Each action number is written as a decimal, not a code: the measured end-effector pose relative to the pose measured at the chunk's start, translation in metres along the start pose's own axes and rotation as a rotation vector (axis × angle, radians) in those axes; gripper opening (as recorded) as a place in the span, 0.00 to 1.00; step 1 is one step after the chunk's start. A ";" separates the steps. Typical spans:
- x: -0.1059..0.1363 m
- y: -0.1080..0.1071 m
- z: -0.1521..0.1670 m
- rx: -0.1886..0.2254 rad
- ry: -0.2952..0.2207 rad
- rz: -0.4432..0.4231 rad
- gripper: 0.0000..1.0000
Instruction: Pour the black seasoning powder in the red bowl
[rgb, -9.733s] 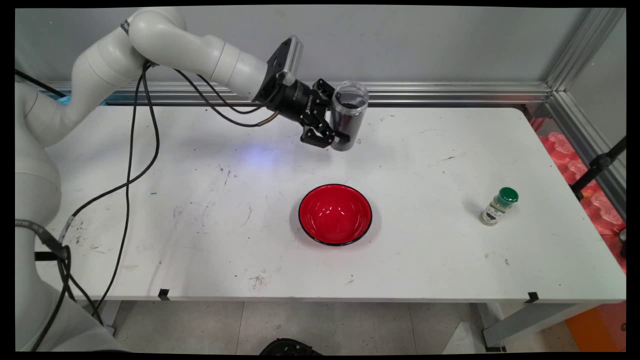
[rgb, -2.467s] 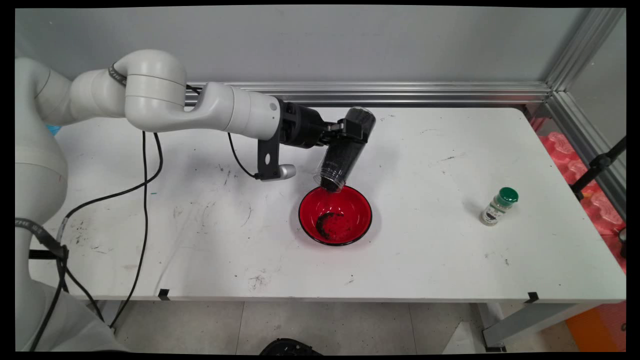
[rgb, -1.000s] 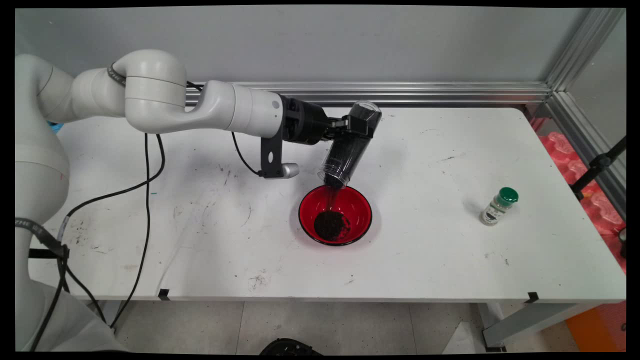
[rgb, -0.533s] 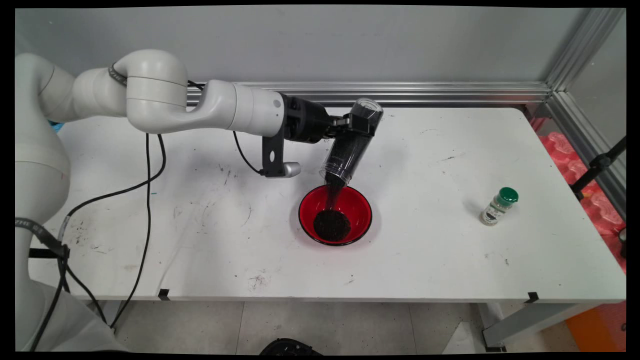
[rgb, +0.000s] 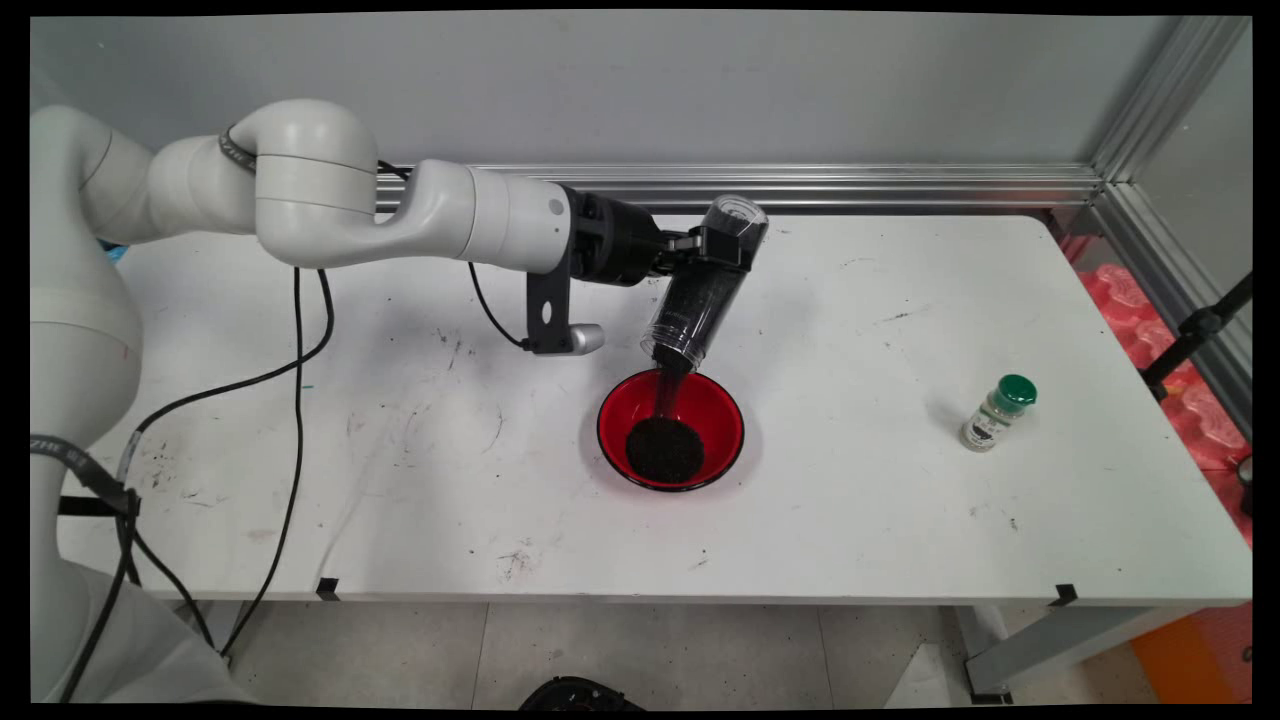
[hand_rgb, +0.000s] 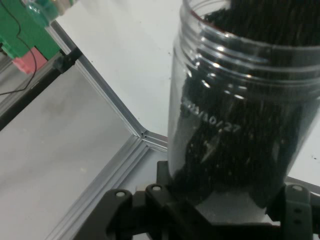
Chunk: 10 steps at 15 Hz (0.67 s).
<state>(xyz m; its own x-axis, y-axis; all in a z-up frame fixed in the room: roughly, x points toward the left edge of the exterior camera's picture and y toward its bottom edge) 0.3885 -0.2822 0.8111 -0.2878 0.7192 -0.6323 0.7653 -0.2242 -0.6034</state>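
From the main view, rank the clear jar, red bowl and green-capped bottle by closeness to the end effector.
1. Clear jar: clamped in the end effector, tipped mouth-down over the bowl.
2. Red bowl: on the table just below the jar's mouth, holding dark grains.
3. Green-capped bottle: far off on the picture's right, standing alone.

White jointed arm (rgb: 300, 190) with black gripper (rgb: 712, 246).
Smooth rounded white links, black wrist section (rgb: 605, 250), black bracket with silver-tipped cylinder (rgb: 560, 325) underneath, black cables (rgb: 290, 370) hanging in loops, small round screws (hand_rgb: 152, 188) on black linkage.
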 end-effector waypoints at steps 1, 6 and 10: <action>0.000 0.000 0.000 0.000 0.000 -0.001 0.00; 0.000 0.000 0.001 0.000 0.000 -0.006 0.00; -0.001 -0.001 0.001 0.000 0.000 -0.056 0.00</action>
<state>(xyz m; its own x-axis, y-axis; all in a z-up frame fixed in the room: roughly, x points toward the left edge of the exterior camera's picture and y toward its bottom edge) 0.3877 -0.2838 0.8115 -0.3299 0.7306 -0.5978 0.7478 -0.1842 -0.6378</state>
